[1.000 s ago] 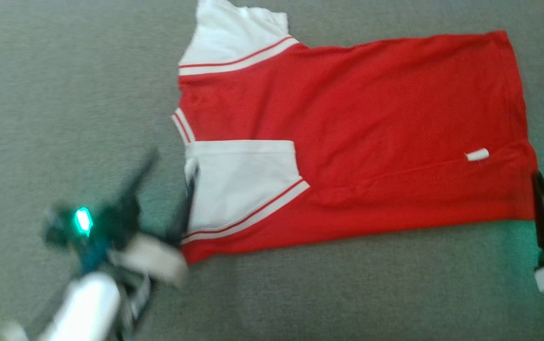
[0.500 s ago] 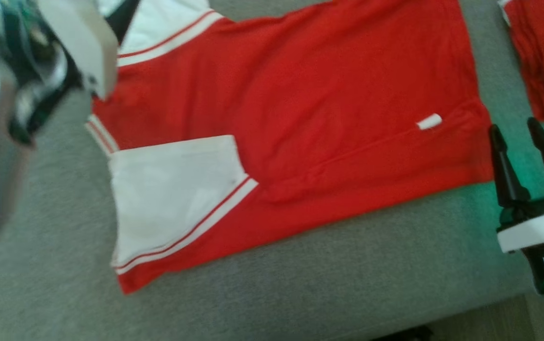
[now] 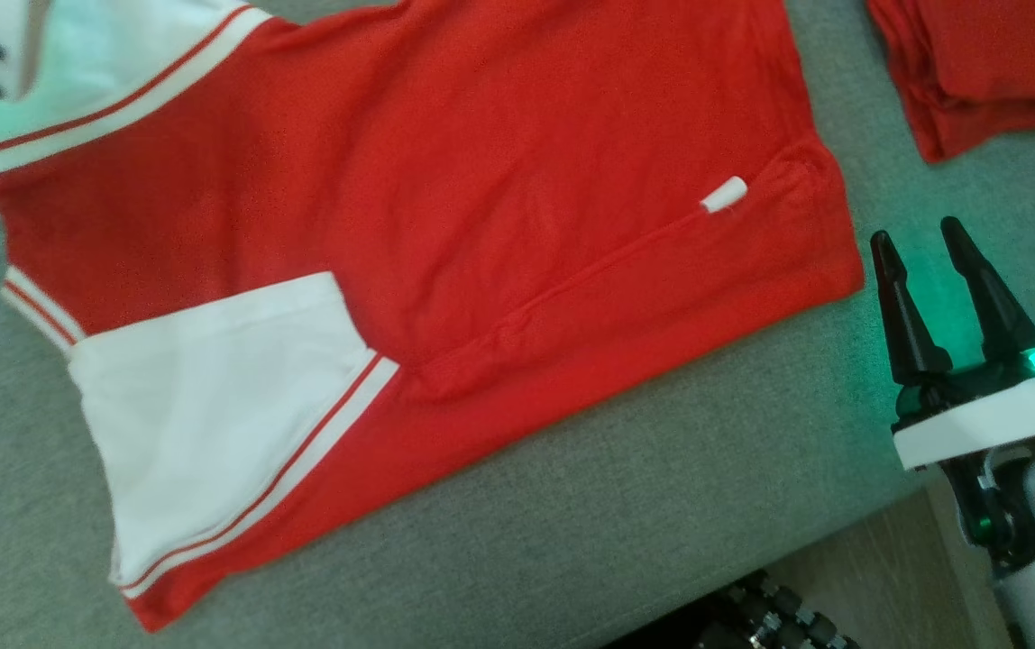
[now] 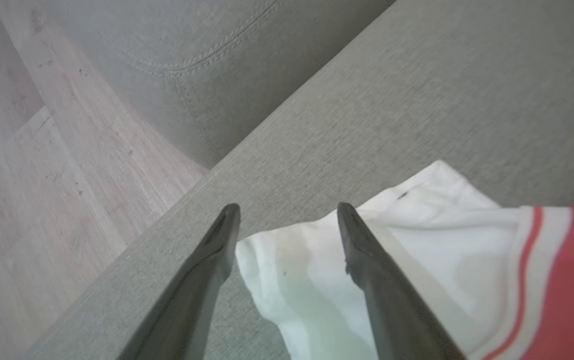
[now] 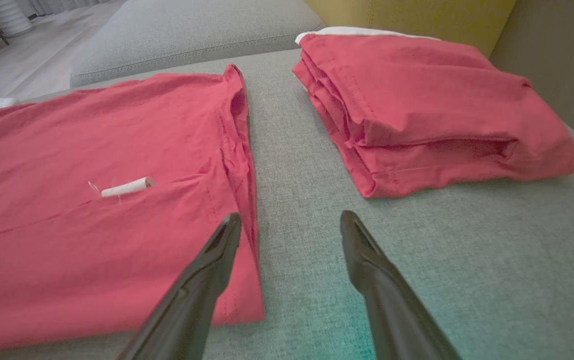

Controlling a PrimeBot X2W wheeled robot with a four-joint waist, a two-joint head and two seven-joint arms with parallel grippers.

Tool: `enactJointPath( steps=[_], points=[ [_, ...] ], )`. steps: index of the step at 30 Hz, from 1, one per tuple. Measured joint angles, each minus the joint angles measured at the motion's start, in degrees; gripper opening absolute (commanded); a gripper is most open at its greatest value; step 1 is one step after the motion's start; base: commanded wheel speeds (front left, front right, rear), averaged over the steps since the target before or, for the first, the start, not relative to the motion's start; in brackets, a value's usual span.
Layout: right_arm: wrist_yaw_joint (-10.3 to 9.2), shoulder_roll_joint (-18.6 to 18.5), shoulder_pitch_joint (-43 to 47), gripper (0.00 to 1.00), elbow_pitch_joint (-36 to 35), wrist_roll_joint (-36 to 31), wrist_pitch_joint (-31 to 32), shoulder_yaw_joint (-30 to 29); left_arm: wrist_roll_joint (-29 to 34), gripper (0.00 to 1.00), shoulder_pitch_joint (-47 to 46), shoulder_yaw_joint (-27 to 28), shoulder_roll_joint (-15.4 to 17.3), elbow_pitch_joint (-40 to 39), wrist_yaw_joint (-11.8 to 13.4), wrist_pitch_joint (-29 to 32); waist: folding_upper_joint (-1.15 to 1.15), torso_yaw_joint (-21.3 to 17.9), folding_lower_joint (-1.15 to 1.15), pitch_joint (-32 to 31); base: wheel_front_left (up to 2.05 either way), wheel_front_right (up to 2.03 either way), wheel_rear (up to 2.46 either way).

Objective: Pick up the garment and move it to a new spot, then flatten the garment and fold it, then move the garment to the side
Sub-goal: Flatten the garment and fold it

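The red garment [image 3: 445, 198] is lying spread flat on the grey cushion [image 3: 662, 505] with 1 white sleeve turned in over the body, so I judge the fold is under way. The right gripper [image 3: 917, 230] is hovering with its 2 jaws apart and empty. The hem [image 5: 239, 150] is running just beside 1 jaw, and the folded red stack [image 5: 427, 100] is sitting ahead of the other, with bare cushion between them giving room. The left gripper [image 4: 287, 207] is hanging with jaws apart and empty. The far white sleeve [image 4: 417, 250] is lying between and beneath them, probably the next part to fold. Beyond its outer jaw the cushion is dropping to the floor [image 4: 42, 175], leaving little room there.
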Motion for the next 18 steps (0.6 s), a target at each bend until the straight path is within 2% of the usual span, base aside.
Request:
enactJointPath(
  steps=[6,11,18],
  points=[
    [0.0,0.4,-0.97,1.0,1.52,0.83,-0.97,0.86,0.24,1.0,-0.21,-1.04,4.43,2.96,0.01,1.29,0.0,-1.67,0.0,1.06,0.0,0.0,0.0],
    [0.0,0.44,-1.27,1.0,2.45,0.89,-1.58,0.9,-1.38,1.0,-0.21,0.25,5.03,3.41,0.37,1.34,0.0,-1.7,0.0,1.17,0.0,0.0,0.0],
    [0.0,0.52,-1.69,1.0,3.2,0.97,-1.67,1.09,-7.19,1.0,1.07,2.47,5.12,3.15,1.63,4.22,0.0,-1.53,0.0,1.79,0.0,0.0,0.0]
  ],
)
